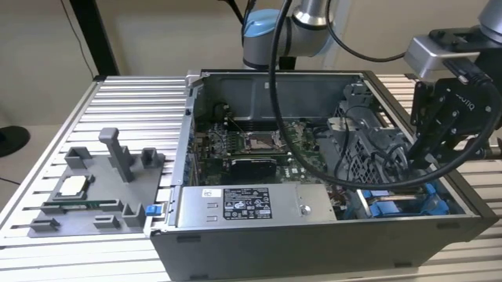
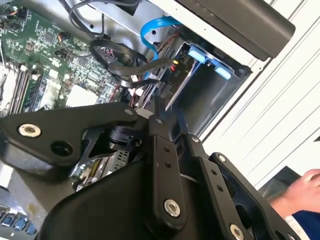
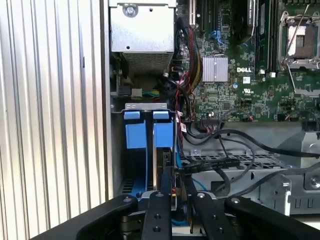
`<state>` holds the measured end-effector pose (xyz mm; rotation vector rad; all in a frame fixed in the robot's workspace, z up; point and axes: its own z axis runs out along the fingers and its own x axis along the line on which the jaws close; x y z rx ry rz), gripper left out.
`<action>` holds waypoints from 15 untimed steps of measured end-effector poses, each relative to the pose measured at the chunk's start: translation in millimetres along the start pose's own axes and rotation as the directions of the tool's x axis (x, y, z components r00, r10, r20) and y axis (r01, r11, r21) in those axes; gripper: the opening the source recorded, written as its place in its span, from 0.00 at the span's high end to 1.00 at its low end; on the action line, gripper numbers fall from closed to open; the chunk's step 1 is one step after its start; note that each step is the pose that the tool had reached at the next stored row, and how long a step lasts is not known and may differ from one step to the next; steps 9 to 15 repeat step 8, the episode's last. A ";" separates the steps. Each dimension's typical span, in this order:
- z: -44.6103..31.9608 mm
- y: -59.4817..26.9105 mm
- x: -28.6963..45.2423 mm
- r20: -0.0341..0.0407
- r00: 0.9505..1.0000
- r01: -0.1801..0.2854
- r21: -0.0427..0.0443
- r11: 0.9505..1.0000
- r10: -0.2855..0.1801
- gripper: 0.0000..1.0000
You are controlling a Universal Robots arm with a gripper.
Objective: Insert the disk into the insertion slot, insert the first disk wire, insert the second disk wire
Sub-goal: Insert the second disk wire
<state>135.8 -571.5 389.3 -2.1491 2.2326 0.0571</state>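
The disk sits edge-up in the insertion slot [image 3: 145,106] at the case's front corner, on the exterior view's right. Its blue caddy [image 3: 162,134] [image 1: 396,202] [image 2: 197,55] frames it. A black disk wire [image 3: 210,164] [image 2: 135,67] runs across the drive cage to the disk's connector end. A blue wire [image 2: 150,30] loops past the same spot. My gripper [image 3: 176,177] [image 1: 412,157] [image 2: 167,112] reaches down over the bay. Its fingers [image 3: 161,200] stand close together over the black wire's connector at the disk's end.
The grey power-supply box [image 1: 251,202] lies along the case's front wall, with the motherboard [image 1: 251,147] behind it. A grey fixture [image 1: 94,188] with parts stands on the slatted table at the exterior view's left. A person's hand [image 2: 302,187] is near the case.
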 end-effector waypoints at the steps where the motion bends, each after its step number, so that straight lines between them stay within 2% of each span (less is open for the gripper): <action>1: -1.2 0.0 -0.1 0.000 1.000 0.000 0.000 1.000 0.000 0.00; 15: -1.7 0.0 -0.1 0.000 1.000 0.000 0.000 1.000 0.000 0.00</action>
